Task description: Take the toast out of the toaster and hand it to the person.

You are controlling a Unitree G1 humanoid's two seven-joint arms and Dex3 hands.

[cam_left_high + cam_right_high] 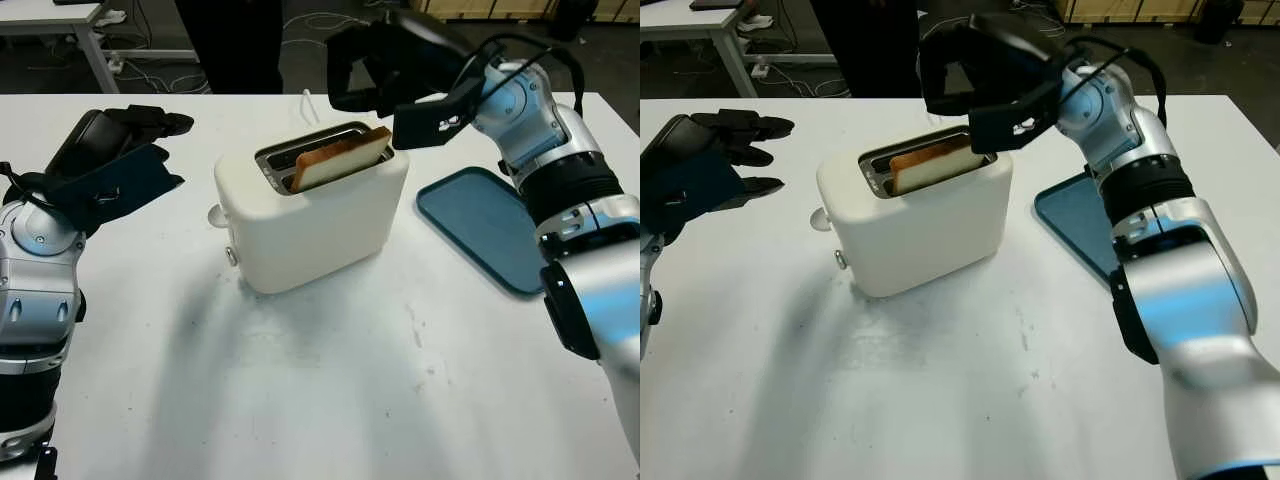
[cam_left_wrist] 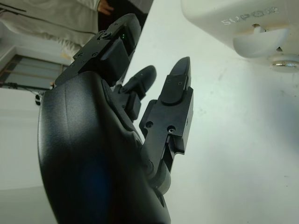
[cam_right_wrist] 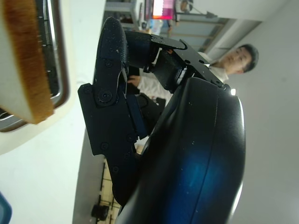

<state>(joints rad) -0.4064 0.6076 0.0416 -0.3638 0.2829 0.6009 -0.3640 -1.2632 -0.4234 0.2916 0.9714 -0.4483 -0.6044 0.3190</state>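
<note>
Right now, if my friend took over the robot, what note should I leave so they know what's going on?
Right robot hand: closed, hovering just behind the toaster, holding nothing.
Left robot hand: open, parked off to the toaster's left.
Toast: sticking up from the toaster slot, untouched.
Blue tray: flat on the table, right of the toaster.
Person: beyond the table's far side.
Done: right robot hand is near the toast.
Left: grasp toast, lift it out, hand it to the person.
</note>
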